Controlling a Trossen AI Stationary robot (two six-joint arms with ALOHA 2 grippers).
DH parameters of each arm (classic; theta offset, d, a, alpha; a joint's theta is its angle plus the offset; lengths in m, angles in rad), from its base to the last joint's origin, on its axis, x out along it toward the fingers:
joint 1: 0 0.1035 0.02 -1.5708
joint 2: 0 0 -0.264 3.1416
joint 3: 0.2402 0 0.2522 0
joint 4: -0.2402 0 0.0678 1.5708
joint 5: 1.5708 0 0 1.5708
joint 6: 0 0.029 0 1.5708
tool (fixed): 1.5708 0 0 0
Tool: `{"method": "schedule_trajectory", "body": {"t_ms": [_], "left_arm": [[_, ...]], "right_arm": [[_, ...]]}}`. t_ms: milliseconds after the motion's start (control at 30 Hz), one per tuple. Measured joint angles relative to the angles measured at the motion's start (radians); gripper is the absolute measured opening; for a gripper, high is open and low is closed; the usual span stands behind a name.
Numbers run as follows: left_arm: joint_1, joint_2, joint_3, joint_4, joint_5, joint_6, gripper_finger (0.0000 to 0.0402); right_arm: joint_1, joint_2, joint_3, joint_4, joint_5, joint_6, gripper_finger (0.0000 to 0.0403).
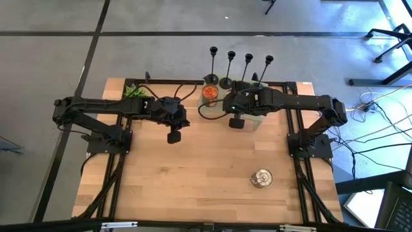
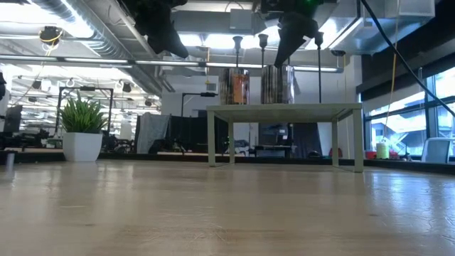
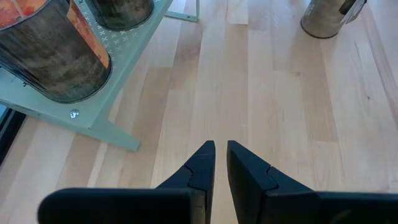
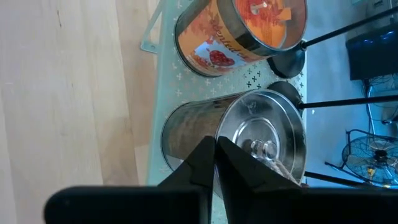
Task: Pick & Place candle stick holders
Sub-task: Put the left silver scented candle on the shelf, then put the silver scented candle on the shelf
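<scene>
four slim black candlestick holders (image 1: 239,67), each with a round base, thin stem and small cup top, are seen in the high view in a row at the table's 12 o'clock edge, on a small pale green perforated metal stand (image 4: 159,106). on the same stand an orange-labelled glass candle jar (image 4: 231,32) and a silver-lidded glass jar (image 4: 239,140) are set side by side. the right gripper (image 4: 216,151) is held just above the silver-lidded jar, its dark fingers pressed together with nothing pinched. the left gripper (image 3: 221,151) hangs over bare light wooden table (image 1: 193,174) at 9 o'clock from the stand, its fingers nearly closed and empty. a small silver tin (image 1: 261,178) is seen toward 5 o'clock, well apart.
</scene>
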Motion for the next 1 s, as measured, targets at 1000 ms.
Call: {"method": "schedule_trajectory", "body": {"t_ms": [1000], "left_arm": [[0.000,0.000,0.000,-0.003,0.000,-0.016,0.0036]], "right_arm": [[0.162,0.000,-0.002,-0.016,0.157,-0.066,0.0173]]}}
